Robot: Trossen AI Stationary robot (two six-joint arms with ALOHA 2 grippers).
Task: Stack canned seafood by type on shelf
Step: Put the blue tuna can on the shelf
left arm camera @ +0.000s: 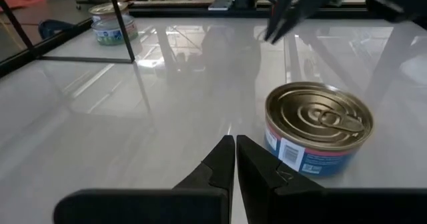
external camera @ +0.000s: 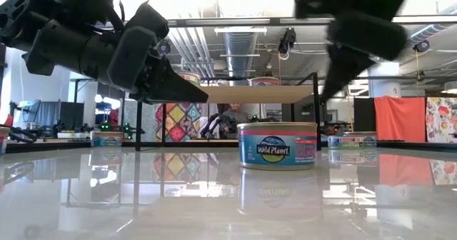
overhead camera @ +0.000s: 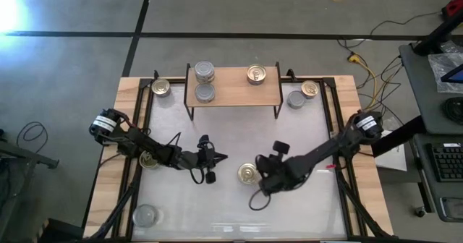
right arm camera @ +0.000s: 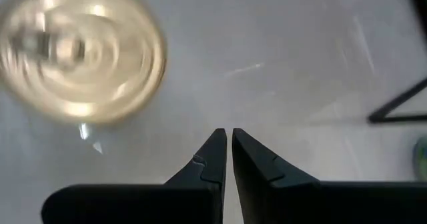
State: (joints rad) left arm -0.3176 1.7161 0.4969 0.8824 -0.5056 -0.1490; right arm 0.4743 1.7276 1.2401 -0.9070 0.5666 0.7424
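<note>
The left end effector (left arm camera: 235,159) has its fingers pressed together and holds nothing; it hangs above the white bench (overhead camera: 217,214) just left of the gold-topped can (overhead camera: 247,173), without touching it; the right end effector (right arm camera: 228,151) is likewise pressed together and empty, poised over the bench just right of that same can, with bare surface between its tips and the tin.

The gold-topped can stands upright on its flat base, its short axis vertical, pull-tab lid facing up; the low view shows its label side toward the front edge of the bench; it sits well in front of the shelf (overhead camera: 233,86).

The shelf, a light-wood board on black wire legs, runs lengthwise along the far side of the bench; relative to the gold-topped can, two silver-topped cans (overhead camera: 205,92) rest on the shelf's left part, one behind the other, and a gold-topped tin (overhead camera: 256,74) on its right part; another gold tin (overhead camera: 160,88) sits on the bench just left of the shelf; a gold and a silver can (overhead camera: 302,94) lie just right of it.

Around the gold-topped can the bench is open toward the shelf; a further tin (overhead camera: 149,160) lies under the left arm; a silver one (overhead camera: 145,215) sits near the front left corner.
</note>
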